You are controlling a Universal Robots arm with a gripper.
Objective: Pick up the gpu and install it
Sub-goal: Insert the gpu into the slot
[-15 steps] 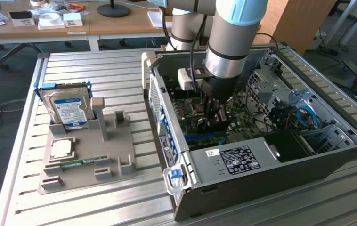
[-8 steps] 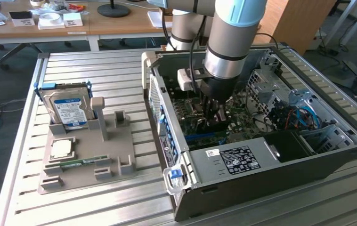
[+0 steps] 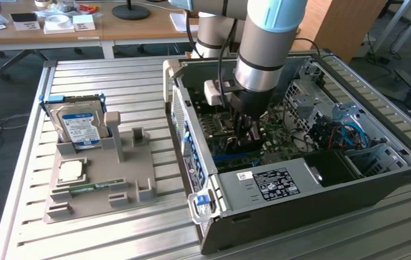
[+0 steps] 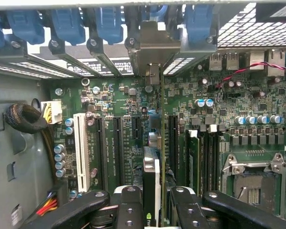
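Black fingers (image 4: 128,210) clamped on the gpu (image 4: 151,174) by its flat faces above motherboard (image 4: 124,109); likely stiff, light, fragile.

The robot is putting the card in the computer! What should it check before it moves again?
1. The gripper holds the gpu: ok, clamped edge-on.
2. The gpu is inside the case, over the motherboard: ok.
3. Its silver bracket points toward the blue clips: ok.
4. The gpu is pushed fully home: cannot tell.
5. The red-black wire lies away from the gpu: ok.
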